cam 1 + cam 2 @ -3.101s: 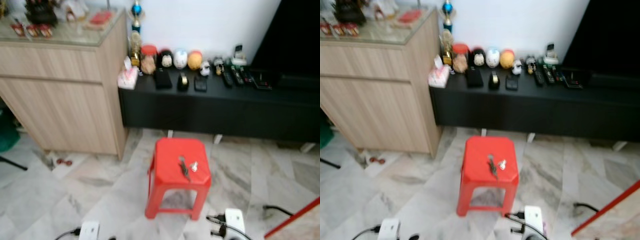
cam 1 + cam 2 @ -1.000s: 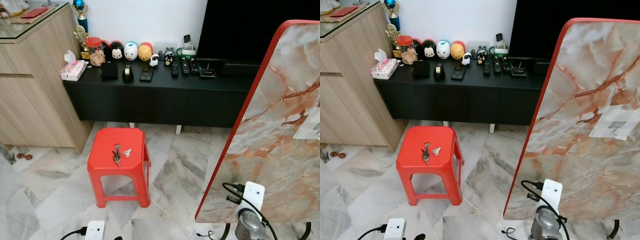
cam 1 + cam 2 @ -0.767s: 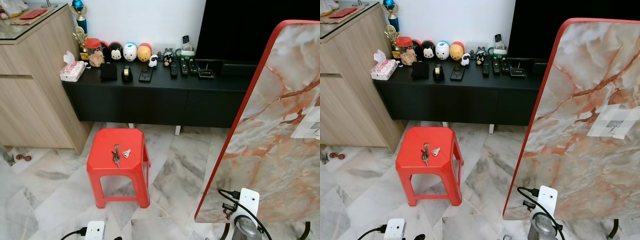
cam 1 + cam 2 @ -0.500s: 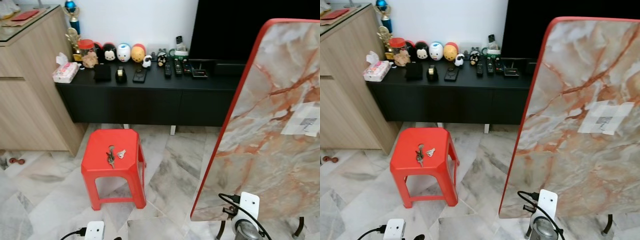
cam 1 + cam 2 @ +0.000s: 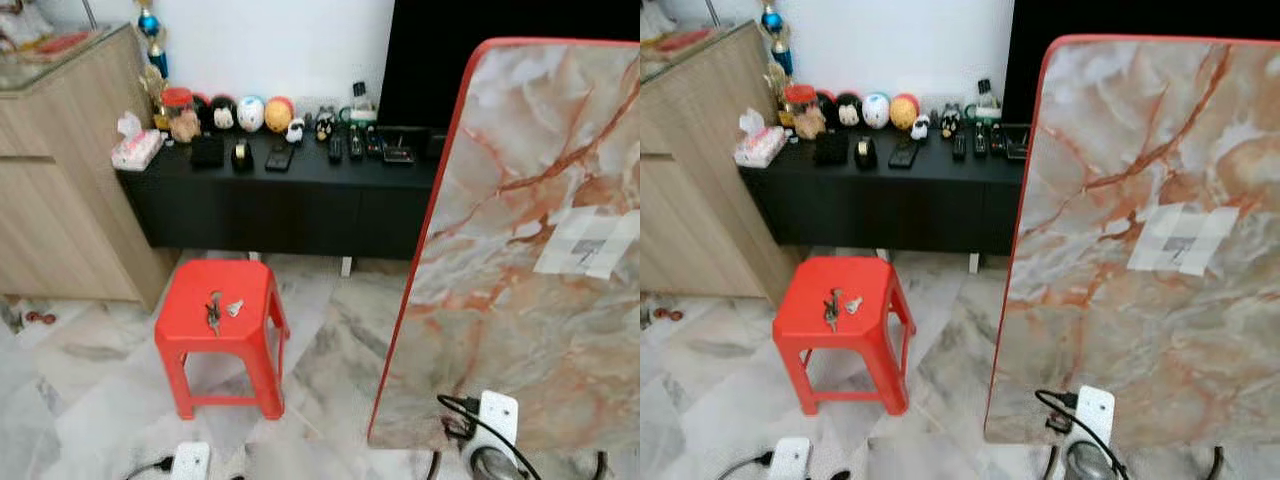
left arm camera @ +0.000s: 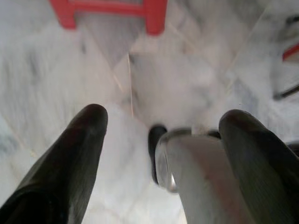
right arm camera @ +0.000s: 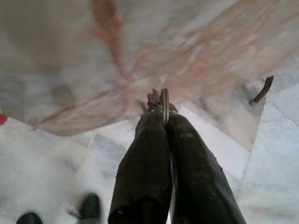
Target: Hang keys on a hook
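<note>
at the far left a light wooden cabinet stands against the white wall, with a long black tv bench beside it carrying a tissue pack, a row of small round figurines and several remote controls. in front of the bench, on the marble floor, is a red plastic stool with a bunch of keys and a small silver key lying side by side on its seat. further right a marble-patterned board with a red edge stands upright, and a pale taped patch with a small hook sits on its face. a white plug with a black cable shows at its foot. the left claw hangs over the floor with its fingers spread wide and nothing between them, a leg of the stool beyond. the right claw is pinched tight on a metal key ring, held just in front of the marble board's lower part
</note>
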`<state>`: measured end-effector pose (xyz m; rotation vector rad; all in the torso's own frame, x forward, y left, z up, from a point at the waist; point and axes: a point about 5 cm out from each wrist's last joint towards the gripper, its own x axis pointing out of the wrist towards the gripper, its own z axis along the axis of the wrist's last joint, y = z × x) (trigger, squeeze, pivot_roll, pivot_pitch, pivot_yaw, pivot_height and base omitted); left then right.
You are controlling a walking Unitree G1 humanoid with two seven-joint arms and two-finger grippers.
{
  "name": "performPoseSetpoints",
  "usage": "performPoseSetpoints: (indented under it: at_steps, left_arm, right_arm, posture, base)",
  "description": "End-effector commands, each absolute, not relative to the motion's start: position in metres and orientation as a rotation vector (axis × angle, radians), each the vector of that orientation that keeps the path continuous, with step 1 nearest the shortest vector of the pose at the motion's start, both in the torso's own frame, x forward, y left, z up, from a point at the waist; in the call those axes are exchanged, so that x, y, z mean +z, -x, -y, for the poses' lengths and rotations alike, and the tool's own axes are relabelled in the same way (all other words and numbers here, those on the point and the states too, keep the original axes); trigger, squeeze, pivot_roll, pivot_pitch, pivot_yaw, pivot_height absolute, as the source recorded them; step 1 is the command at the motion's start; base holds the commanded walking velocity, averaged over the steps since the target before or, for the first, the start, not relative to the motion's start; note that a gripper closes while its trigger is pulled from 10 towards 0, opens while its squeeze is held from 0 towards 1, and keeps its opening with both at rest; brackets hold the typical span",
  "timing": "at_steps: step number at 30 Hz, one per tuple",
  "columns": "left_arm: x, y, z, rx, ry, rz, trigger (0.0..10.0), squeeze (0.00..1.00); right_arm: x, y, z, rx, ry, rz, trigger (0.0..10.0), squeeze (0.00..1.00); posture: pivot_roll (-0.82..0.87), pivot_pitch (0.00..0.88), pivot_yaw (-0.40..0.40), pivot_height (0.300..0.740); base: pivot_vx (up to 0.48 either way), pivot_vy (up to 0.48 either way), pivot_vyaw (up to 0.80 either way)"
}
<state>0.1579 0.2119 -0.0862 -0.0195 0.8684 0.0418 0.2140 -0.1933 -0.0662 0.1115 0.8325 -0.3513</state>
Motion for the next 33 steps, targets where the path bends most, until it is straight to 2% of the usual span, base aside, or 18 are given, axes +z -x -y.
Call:
performPoseSetpoints:
  at_steps: [1, 10, 15, 18, 19, 20, 22, 24, 25, 33]
  left_arm:
    - [-0.087, -0.158, -0.207, 0.035, 0.028, -0.870, 10.0, 0.00]
    - [-0.088, -0.157, -0.207, 0.041, 0.037, -0.875, 10.0, 0.00]
    - [-0.087, -0.157, -0.208, 0.043, 0.038, -0.874, 10.0, 0.00]
    - [-0.087, -0.158, -0.208, 0.044, 0.038, -0.872, 10.0, 0.00]
    - [-0.087, -0.158, -0.208, 0.044, 0.038, -0.872, 10.0, 0.00]
    - [-0.087, -0.158, -0.208, 0.043, 0.038, -0.872, 10.0, 0.00]
    - [-0.087, -0.158, -0.208, 0.042, 0.038, -0.872, 10.0, 0.00]
    - [-0.087, -0.158, -0.208, 0.042, 0.038, -0.872, 10.0, 0.00]
    - [-0.087, -0.159, -0.208, 0.042, 0.037, -0.871, 10.0, 0.00]
    - [-0.086, -0.160, -0.209, 0.036, 0.032, -0.871, 10.0, 0.00]
  right_arm:
    - [-0.064, -0.215, 0.201, -0.361, -0.090, -0.813, 10.0, 0.00]
    - [-0.040, -0.245, 0.202, -0.338, 0.024, -0.637, 10.0, 0.00]
    - [-0.021, -0.263, 0.200, -0.282, 0.165, -0.486, 10.0, 0.00]
    - [-0.007, -0.270, 0.198, -0.253, 0.336, -0.351, 10.0, 0.00]
    - [-0.007, -0.270, 0.198, -0.253, 0.336, -0.351, 10.0, 0.00]
    - [0.000, -0.269, 0.195, -0.226, 0.476, -0.253, 10.0, 0.00]
    - [0.009, -0.266, 0.194, -0.208, 0.644, -0.133, 10.0, 0.00]
    - [0.010, -0.264, 0.194, -0.209, 0.670, -0.112, 10.0, 0.00]
    - [0.021, -0.261, 0.197, -0.216, 0.791, -0.013, 10.0, 0.00]
    - [0.048, -0.252, 0.199, -0.282, 1.037, 0.214, 10.0, 0.00]
  posture:
    - [0.07, 0.058, -0.074, 0.740]
    - [0.07, 0.058, -0.075, 0.740]
    - [0.07, 0.058, -0.076, 0.740]
    - [0.07, 0.059, -0.075, 0.740]
    - [0.07, 0.059, -0.075, 0.740]
    - [0.07, 0.058, -0.075, 0.740]
    - [0.07, 0.059, -0.074, 0.740]
    - [0.07, 0.059, -0.074, 0.740]
    - [0.07, 0.059, -0.072, 0.740]
    - [0.06, 0.055, -0.068, 0.740]
  base:
    - [0.000, -0.480, 0.00]
    - [0.000, -0.042, 0.00]
    - [0.000, 0.000, 0.00]
    - [0.000, 0.000, 0.00]
    - [0.000, 0.000, 0.00]
    - [0.000, 0.000, 0.00]
    - [0.000, 0.000, 0.00]
    - [0.000, 0.000, 0.00]
    - [0.000, 0.000, 0.00]
    - [0.000, 0.000, 0.00]
